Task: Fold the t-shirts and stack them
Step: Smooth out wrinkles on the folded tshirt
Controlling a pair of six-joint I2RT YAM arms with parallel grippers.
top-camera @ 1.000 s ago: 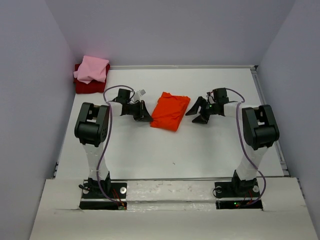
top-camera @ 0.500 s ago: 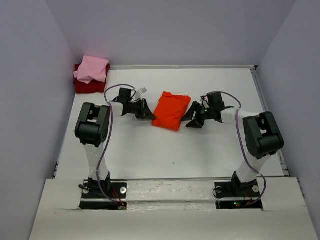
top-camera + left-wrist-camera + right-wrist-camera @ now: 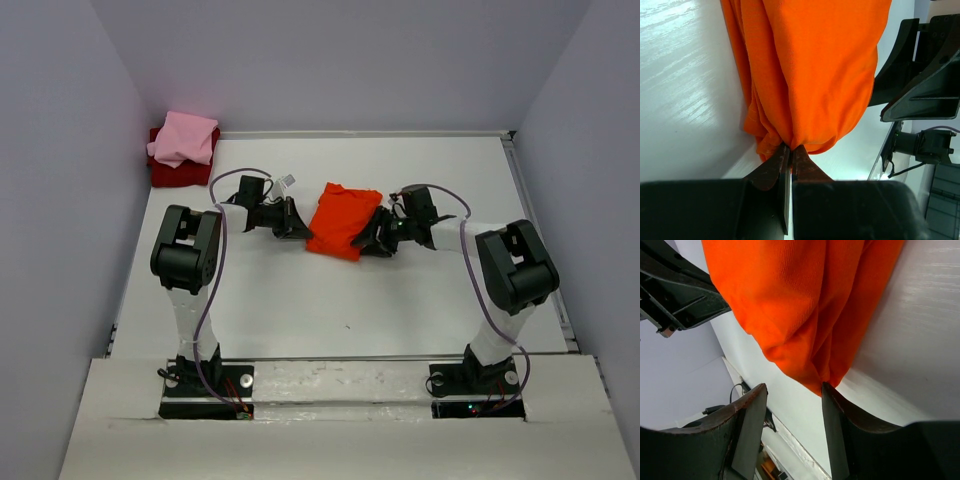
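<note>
Left arm (image 3: 183, 250) and right arm (image 3: 520, 265): white links, chunky black joints, black wedge fingers (image 3: 747, 430); purplish cable (image 3: 201, 335) along each; black bases (image 3: 180, 400).

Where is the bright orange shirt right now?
In the top view the orange shirt lies at the table's middle, between the grippers: the left gripper pinches its left edge, the open right gripper sits at its right edge.

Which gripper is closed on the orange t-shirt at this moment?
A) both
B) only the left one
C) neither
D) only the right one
B: the left gripper pinches the edge of the orange t-shirt with its fingers together, while the right gripper stands open beside the cloth.
</note>
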